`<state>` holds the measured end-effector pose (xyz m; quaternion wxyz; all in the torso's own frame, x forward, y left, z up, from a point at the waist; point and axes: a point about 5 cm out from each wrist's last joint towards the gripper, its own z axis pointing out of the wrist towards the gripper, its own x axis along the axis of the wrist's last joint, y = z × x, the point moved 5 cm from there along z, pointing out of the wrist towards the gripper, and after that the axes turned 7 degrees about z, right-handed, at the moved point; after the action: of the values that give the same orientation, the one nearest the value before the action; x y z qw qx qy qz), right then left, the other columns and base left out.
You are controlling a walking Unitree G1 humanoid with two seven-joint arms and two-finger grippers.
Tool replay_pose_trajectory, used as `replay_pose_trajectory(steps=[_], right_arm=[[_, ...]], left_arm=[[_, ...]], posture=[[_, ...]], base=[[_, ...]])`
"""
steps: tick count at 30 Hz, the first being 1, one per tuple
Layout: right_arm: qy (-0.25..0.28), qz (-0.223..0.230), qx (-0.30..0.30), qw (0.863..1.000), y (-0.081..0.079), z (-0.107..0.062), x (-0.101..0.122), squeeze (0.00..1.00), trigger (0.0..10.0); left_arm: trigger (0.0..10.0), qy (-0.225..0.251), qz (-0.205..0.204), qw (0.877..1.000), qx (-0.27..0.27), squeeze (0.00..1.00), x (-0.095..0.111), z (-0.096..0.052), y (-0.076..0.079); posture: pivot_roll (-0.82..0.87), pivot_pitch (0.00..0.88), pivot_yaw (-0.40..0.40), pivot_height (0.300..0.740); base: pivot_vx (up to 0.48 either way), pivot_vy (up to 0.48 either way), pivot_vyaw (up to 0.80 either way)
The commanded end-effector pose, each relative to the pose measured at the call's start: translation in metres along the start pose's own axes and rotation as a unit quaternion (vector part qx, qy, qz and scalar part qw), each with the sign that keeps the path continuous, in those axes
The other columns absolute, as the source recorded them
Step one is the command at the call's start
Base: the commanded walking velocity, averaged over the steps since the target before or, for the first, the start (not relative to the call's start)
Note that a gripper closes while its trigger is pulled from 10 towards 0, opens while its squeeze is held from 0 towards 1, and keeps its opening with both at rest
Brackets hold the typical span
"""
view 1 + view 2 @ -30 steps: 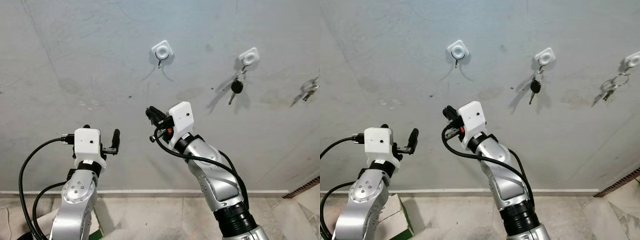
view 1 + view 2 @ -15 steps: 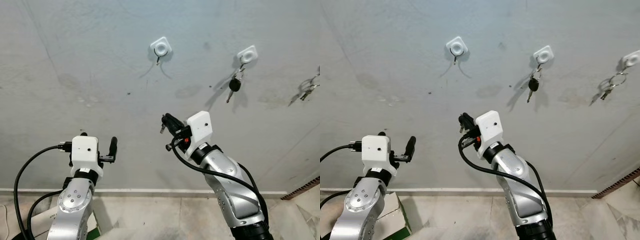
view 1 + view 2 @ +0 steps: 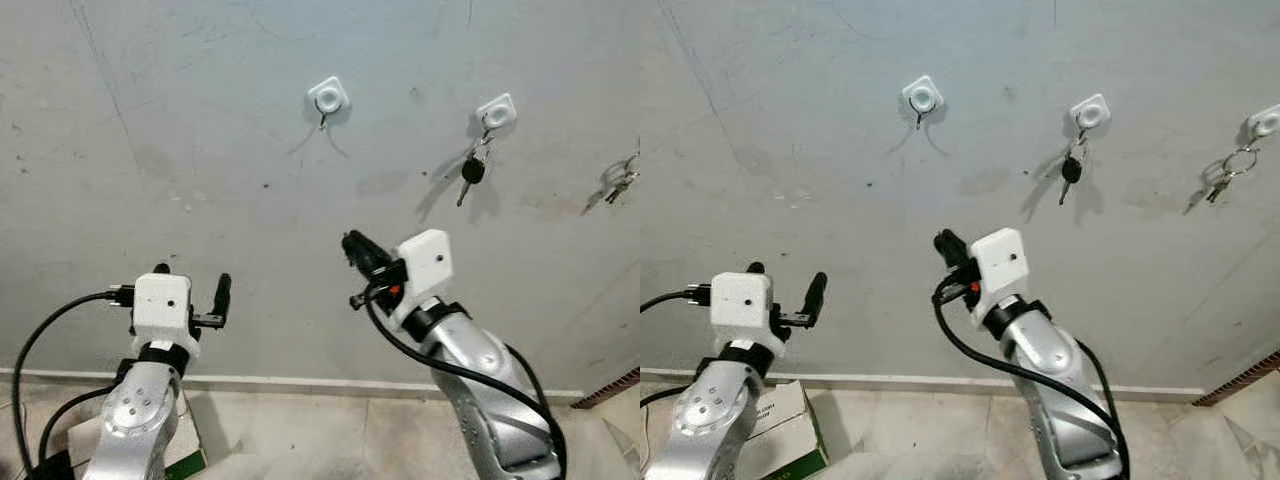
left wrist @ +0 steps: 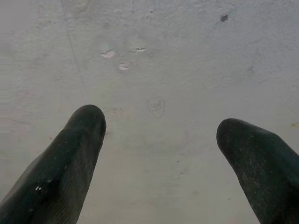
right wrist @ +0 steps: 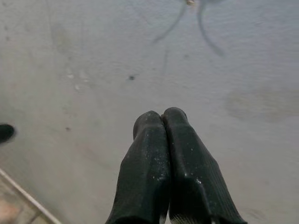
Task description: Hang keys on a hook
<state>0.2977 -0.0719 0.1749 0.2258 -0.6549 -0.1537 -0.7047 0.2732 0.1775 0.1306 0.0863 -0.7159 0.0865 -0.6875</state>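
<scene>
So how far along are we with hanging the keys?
Two sets of keys already hang: one on the middle hook, one at the far right. The leftmost hook is bare. A small key is in hand: the right gripper is shut on it, the left gripper open. No other loose keys visible to fill the bare hook.

I see a big gray wall (image 3: 200, 120) in front of me. It looks rough, with thin cracks, small dark spots and a few pale chipped marks. A white strip (image 3: 300, 381) runs along the bottom of the wall. Below it is a floor (image 3: 900, 440) of light tiles. A bit of reddish brick (image 3: 612, 388) shows low in the right corner. The light is soft and even.
</scene>
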Motion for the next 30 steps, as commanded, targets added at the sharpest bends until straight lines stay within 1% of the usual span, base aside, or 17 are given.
replay_pose_trajectory(steps=[1,2,3,5,6,12,16,21,30], right_arm=[[-0.001,-0.005,-0.024,1.0,0.011,-0.012,0.005,0.0,10.0],[-0.003,-0.007,-0.029,1.0,0.013,-0.014,0.004,0.0,10.0],[-0.009,-0.007,-0.044,0.999,0.019,-0.022,0.001,0.0,10.0],[-0.024,-0.002,-0.073,0.997,0.029,-0.032,-0.004,0.0,10.0],[-0.027,0.002,-0.083,0.996,0.032,-0.035,-0.006,0.0,10.0],[-0.047,0.006,-0.099,0.994,0.038,-0.045,-0.012,0.0,10.0],[-0.051,0.004,-0.102,0.993,0.041,-0.046,-0.012,0.0,10.0],[-0.05,0.002,-0.103,0.993,0.042,-0.045,-0.012,0.0,10.0],[-0.053,0.007,-0.094,0.994,0.037,-0.042,-0.013,0.0,10.0]], left_arm=[[10.0,0.001,0.001,1.0,0.001,0.0,0.002,-0.009,-0.003],[10.0,0.0,0.0,1.0,0.001,0.0,0.002,-0.011,-0.003],[10.0,-0.004,-0.002,1.0,-0.001,0.0,0.0,-0.017,-0.003],[10.0,-0.013,-0.006,1.0,-0.002,0.0,-0.004,-0.022,-0.002],[10.0,-0.014,-0.006,1.0,-0.003,0.0,-0.004,-0.023,-0.002],[10.0,-0.013,-0.008,1.0,-0.009,0.0,-0.002,-0.022,-0.002],[10.0,-0.011,-0.013,1.0,-0.018,0.0,-0.001,-0.022,0.001],[10.0,-0.015,-0.013,1.0,-0.024,0.0,-0.003,-0.021,0.004],[10.0,-0.017,-0.012,1.0,-0.02,0.0,-0.003,-0.021,0.003]], posture=[[0.11,0.049,-0.034,0.74],[0.11,0.049,-0.034,0.74],[0.11,0.051,-0.033,0.74],[0.11,0.051,-0.035,0.74],[0.11,0.052,-0.034,0.74],[0.1,0.05,-0.03,0.74],[0.1,0.048,-0.029,0.74],[0.1,0.045,-0.03,0.74],[0.11,0.042,-0.035,0.74]], base=[[0.0,0.0,0.0],[0.0,0.0,0.0],[0.0,0.0,0.0],[0.0,0.0,0.0],[0.0,0.0,0.0],[0.0,0.0,0.0],[0.0,0.0,0.0],[0.291,0.0,0.0],[0.32,0.0,0.0]])
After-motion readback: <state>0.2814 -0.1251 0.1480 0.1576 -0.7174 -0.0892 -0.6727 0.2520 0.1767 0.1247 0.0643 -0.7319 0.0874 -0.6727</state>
